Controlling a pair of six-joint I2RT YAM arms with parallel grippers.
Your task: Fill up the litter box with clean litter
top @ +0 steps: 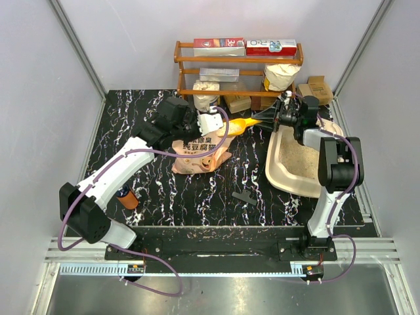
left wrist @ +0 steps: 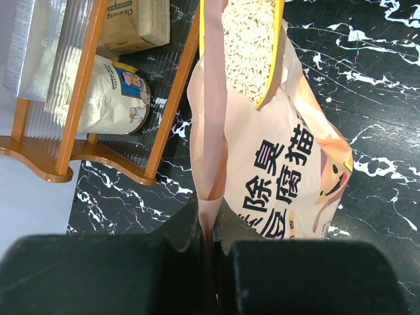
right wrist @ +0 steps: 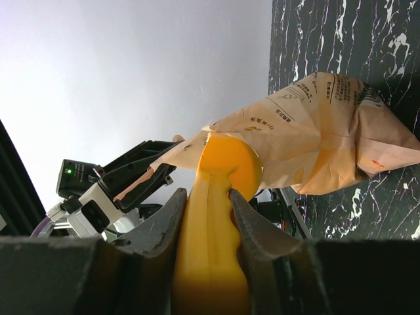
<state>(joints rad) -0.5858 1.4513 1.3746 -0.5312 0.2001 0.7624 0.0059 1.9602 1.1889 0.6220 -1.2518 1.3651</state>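
The cream litter box (top: 278, 178) stands at the right with beige litter (top: 295, 155) in it. The pink-orange bag (top: 200, 155) with Chinese text stands at the table's middle. My left gripper (top: 211, 123) is shut on the bag's rim and holds the mouth open; the wrist view shows the rim pinched between my jaws (left wrist: 211, 226). My right gripper (top: 279, 115) is shut on the handle of a yellow scoop (top: 244, 124), between bag and box. The scoop (left wrist: 246, 46) is full of litter at the bag's mouth (left wrist: 289, 177). The handle (right wrist: 210, 223) sits between my right jaws.
A wooden shelf rack (top: 236, 60) with boxes and white sacks (top: 281, 75) stands at the back. Cardboard boxes (top: 315, 89) lie behind the litter box. An orange cylinder (top: 129, 197) stands by the left arm. A small black object (top: 245, 196) lies near the front.
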